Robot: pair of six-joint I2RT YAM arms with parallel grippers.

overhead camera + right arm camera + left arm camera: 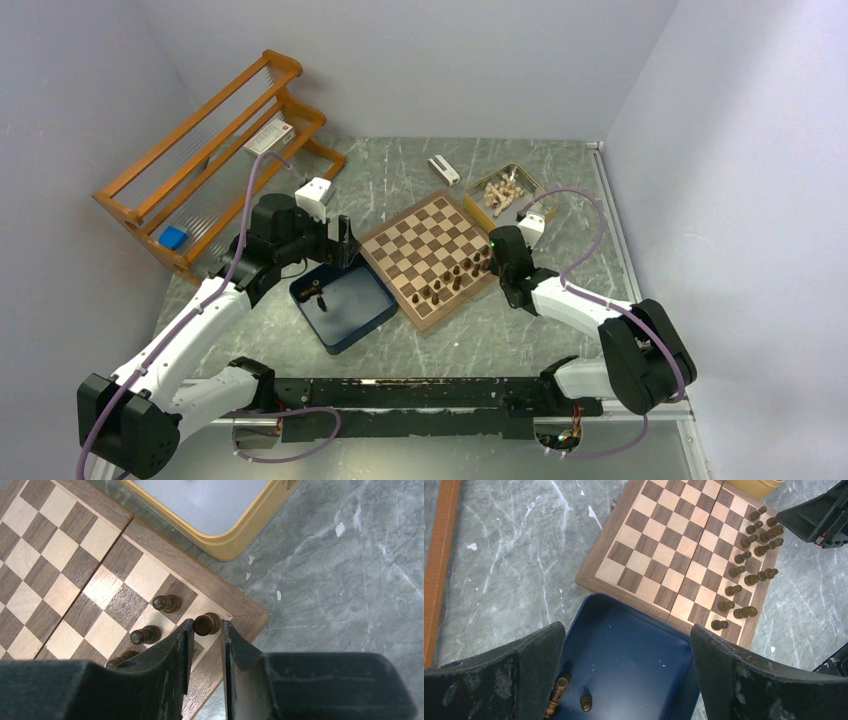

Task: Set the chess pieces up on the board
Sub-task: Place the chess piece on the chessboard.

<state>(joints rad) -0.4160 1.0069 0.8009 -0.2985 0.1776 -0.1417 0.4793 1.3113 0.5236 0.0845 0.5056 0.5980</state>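
Right gripper point(207, 630) at chessboard point(220, 597) corner
Jaws flank a dark chess piece point(206, 623) on the corner square, can't tell if gripped; left gripper point(626, 632) spread wide over blue box point(634, 670) beside chessboard.

A grey-green marbled table point(400, 170) is enclosed by pale walls point(450, 60). At the far left a wooden rack point(215, 150) lies tilted, with a small white box point(268, 136) on its upper part and a small blue block point(173, 237) near its lower end. A dark blue box point(365, 300) sits open, near and left of centre. At the far right a gold-rimmed tray point(225, 549) holds pale beige pieces point(502, 192). Just left of it lies a small white and grey block point(443, 170).
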